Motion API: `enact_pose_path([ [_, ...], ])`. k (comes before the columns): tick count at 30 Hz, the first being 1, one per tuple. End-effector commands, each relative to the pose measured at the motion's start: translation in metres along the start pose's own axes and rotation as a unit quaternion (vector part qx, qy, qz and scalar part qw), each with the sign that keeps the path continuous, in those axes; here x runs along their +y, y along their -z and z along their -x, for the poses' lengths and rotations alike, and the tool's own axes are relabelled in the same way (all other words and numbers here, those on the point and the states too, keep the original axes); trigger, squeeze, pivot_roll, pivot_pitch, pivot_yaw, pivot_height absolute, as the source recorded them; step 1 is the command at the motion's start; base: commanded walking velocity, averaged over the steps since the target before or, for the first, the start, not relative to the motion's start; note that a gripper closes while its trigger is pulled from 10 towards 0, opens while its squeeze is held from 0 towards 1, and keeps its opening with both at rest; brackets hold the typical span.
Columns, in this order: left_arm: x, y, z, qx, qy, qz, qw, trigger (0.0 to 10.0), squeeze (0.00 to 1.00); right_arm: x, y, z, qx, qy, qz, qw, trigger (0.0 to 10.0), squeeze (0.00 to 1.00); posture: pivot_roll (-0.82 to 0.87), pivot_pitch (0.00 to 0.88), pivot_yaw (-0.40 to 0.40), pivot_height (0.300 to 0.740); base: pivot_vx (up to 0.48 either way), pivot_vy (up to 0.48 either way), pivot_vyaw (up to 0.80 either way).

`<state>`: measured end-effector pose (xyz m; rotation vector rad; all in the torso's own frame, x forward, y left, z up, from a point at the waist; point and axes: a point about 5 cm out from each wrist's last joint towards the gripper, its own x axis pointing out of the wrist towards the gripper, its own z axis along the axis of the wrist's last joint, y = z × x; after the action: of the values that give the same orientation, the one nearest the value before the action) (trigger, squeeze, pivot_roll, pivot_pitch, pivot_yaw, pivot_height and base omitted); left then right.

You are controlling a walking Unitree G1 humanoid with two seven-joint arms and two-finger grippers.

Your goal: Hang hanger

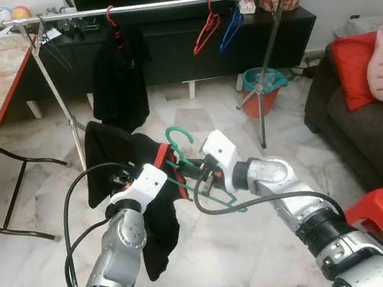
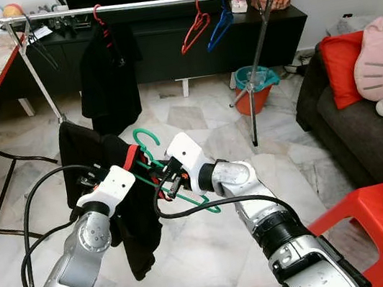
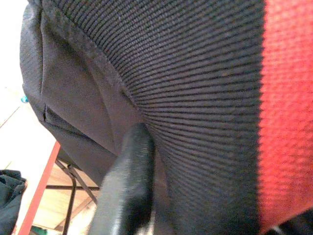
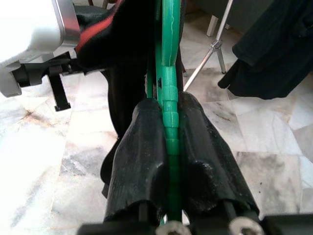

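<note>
Clamping the green hanger (image 1: 193,163) at mid-frame, the right end effector (image 4: 168,147) holds it hook-up; the rail (image 1: 155,5) spans the top, well beyond. The left end effector (image 1: 157,165) seems pinched on the shirt (image 1: 117,155), though it's hard to see.
</note>
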<state>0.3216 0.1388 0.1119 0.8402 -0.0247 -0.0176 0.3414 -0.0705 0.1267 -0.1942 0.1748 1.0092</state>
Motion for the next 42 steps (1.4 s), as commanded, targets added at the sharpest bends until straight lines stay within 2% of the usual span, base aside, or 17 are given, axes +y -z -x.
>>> enact_pose_path([
  [1, 0.0, -0.005, -0.003, -0.009, 0.004, 0.005, 1.0, 0.0, 0.0, -0.001, -0.003, 0.002, -0.005, 0.003, 0.009, 1.0, 0.0, 0.0, 0.11, 0.0, -0.095, 0.732, 0.0, 0.0, 0.0],
  [10, 0.0, -0.007, -0.002, -0.014, 0.005, 0.009, 1.0, 0.0, 0.0, 0.0, 0.008, 0.005, 0.024, 0.003, 0.019, 1.0, 0.0, 0.0, 0.1, 0.0, -0.092, 0.732, 0.0, 0.0, 0.0],
  [15, 0.0, -0.008, -0.002, -0.014, 0.006, 0.011, 1.0, 0.0, 0.0, -0.004, 0.022, 0.015, 0.071, 0.002, 0.044, 0.996, 0.0, 0.0, 0.11, 0.0, -0.095, 0.732, 0.0, 0.0, 0.0],
  [19, 0.0, -0.008, -0.002, -0.014, 0.006, 0.012, 1.0, 0.0, 0.0, -0.006, 0.028, 0.022, 0.089, -0.002, 0.048, 0.995, 0.0, 0.0, 0.11, 0.0, -0.096, 0.732, 0.0, 0.0, 0.0],
  [21, 0.0, -0.007, -0.002, -0.012, 0.008, 0.012, 1.0, 0.0, 0.0, -0.01, 0.036, 0.033, 0.116, -0.004, 0.058, 0.992, 0.0, 0.0, 0.1, 0.0, -0.097, 0.732, 0.0, 0.0, 0.0],
  [27, -0.002, -0.006, -0.002, -0.01, 0.012, 0.014, 1.0, 0.0, 0.0, -0.015, 0.047, 0.054, 0.151, -0.012, 0.069, 0.986, 0.0, 0.0, 0.1, 0.0, -0.097, 0.732, 0.0, 0.0, 0.0],
  [34, -0.003, -0.005, -0.002, -0.002, 0.013, 0.017, 1.0, 0.0, 0.0, -0.011, 0.057, 0.08, 0.177, -0.054, 0.081, 0.979, 0.0, 0.0, 0.1, 0.0, -0.097, 0.732, 0.0, 0.0, 0.0],
  [38, -0.009, 0.007, -0.003, 0.035, 0.043, 0.016, 0.998, 0.0, 0.0, -0.01, 0.059, 0.095, 0.181, -0.079, 0.076, 0.977, 0.0, 0.0, 0.1, 0.0, -0.098, 0.732, 0.0, 0.0, 0.0],
  [39, -0.012, 0.011, -0.002, 0.05, 0.055, 0.02, 0.997, 0.4, 0.0, -0.008, 0.058, 0.099, 0.182, -0.091, 0.077, 0.976, 0.0, 0.0, 0.1, 0.0, -0.099, 0.732, 0.0, 0.0, 0.0],
  [40, -0.014, 0.015, -0.002, 0.061, 0.058, 0.03, 0.996, 6.7, 0.0, -0.006, 0.059, 0.103, 0.183, -0.102, 0.077, 0.975, 0.0, 0.0, 0.09, 0.0, -0.098, 0.732, 0.0, 0.0, 0.0],
  [41, -0.015, 0.017, -0.001, 0.069, 0.06, 0.037, 0.995, 6.7, 0.0, -0.005, 0.059, 0.106, 0.184, -0.11, 0.077, 0.974, 0.0, 0.0, 0.09, 0.0, -0.098, 0.732, 0.0, 0.0, 0.0],
  [42, -0.015, 0.021, -0.001, 0.084, 0.059, 0.055, 0.993, 10.0, 0.0, -0.003, 0.06, 0.111, 0.186, -0.123, 0.074, 0.972, 0.0, 0.0, 0.09, 0.0, -0.099, 0.732, 0.0, 0.0, 0.0],
])
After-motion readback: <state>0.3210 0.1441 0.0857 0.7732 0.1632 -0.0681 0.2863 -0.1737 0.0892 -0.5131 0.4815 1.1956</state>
